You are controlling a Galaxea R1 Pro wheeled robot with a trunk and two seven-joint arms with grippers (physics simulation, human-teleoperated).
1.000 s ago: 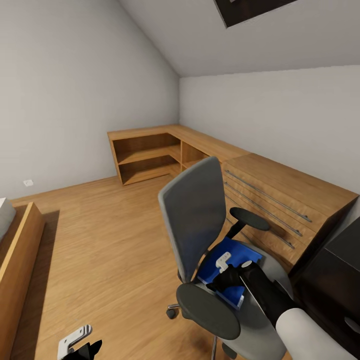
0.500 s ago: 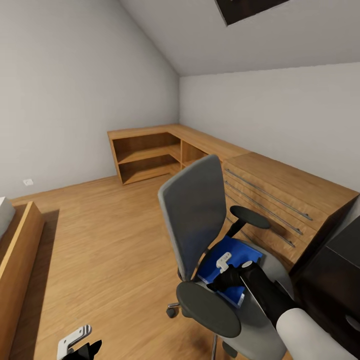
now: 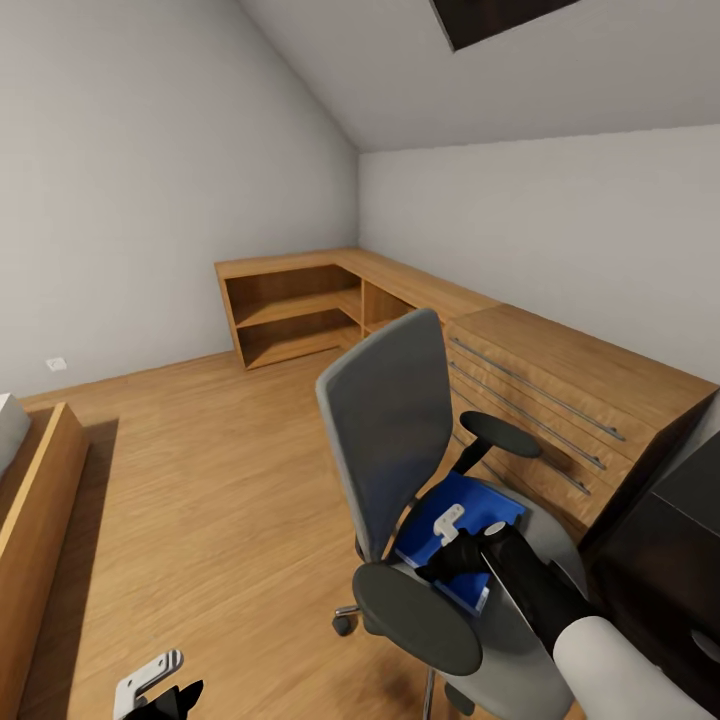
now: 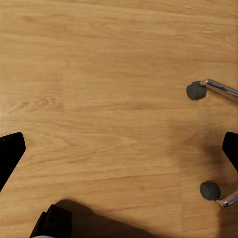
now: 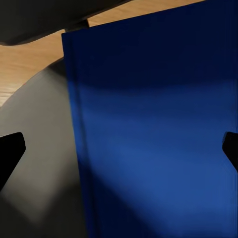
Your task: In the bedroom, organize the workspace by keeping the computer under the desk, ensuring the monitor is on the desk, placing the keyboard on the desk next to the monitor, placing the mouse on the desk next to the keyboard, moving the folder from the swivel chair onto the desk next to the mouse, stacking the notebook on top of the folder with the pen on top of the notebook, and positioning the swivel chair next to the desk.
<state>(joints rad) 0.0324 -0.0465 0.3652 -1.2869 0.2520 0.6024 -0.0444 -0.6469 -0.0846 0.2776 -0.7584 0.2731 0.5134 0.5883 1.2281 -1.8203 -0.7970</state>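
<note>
The grey swivel chair (image 3: 385,430) stands mid-room with its back to the left. The blue folder (image 3: 470,510) lies flat on its seat. My right gripper (image 3: 442,535) hovers low over the folder's near part, between the two armrests. In the right wrist view the folder (image 5: 158,124) lies under the open right gripper (image 5: 119,148), whose fingertips (image 5: 10,151) are spread wide, beside the grey seat (image 5: 34,163). My left gripper (image 3: 150,688) hangs low over the floor; the left gripper (image 4: 119,148) is open and holds nothing. A corner of the black desk (image 3: 670,560) is at the right edge.
A low light-wood cabinet (image 3: 560,390) with shelves and long drawer handles runs along the far and right walls. A wooden bed frame (image 3: 35,530) lies at the left. Chrome chair legs with castors (image 4: 197,90) rest on the wooden floor (image 3: 200,500) near my left gripper.
The view has shifted very slightly; both grippers, the chair and the folder stand as before.
</note>
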